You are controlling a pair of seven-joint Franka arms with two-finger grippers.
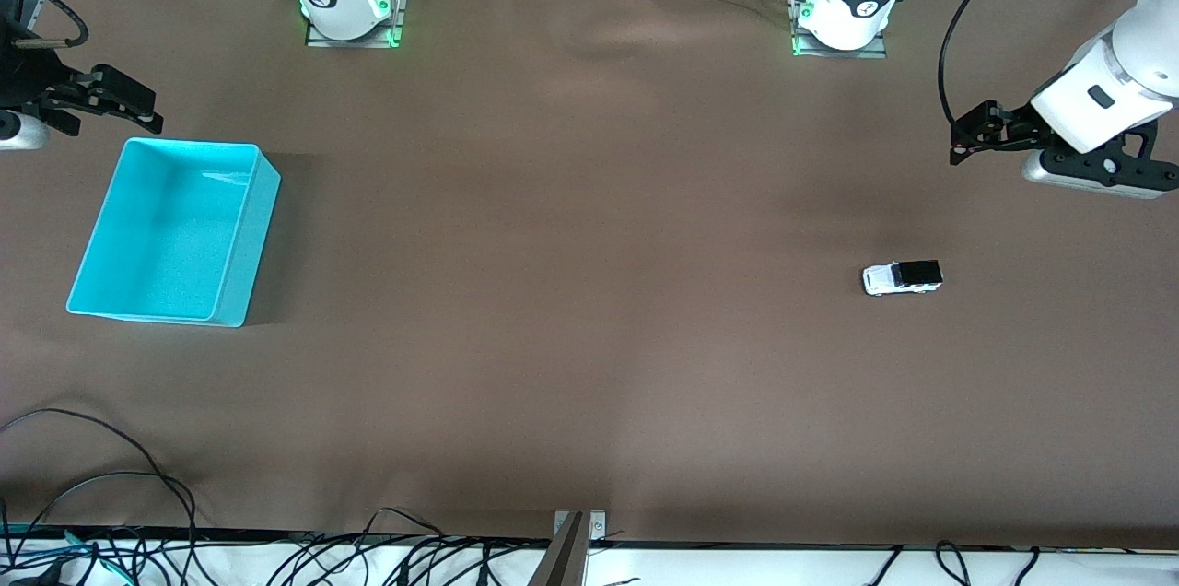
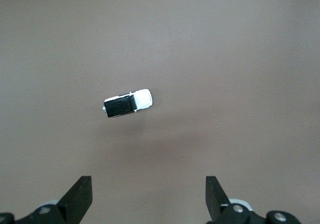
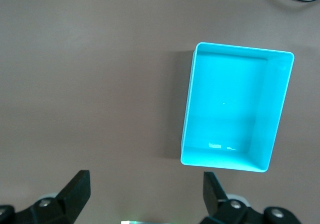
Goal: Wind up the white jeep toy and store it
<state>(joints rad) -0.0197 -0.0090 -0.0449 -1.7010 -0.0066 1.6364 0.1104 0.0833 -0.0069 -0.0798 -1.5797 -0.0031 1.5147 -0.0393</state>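
A brown table [image 1: 589, 291] carries a cyan bin [image 1: 241, 240] toward the right arm's end, open side up. Black cables [image 1: 101, 494] loop over the table's edge nearest the front camera, nearer to that camera than the bin, beside a metal bracket [image 1: 580, 526] clamped at that edge's middle.

No text, label, brand or number can be read on anything here.
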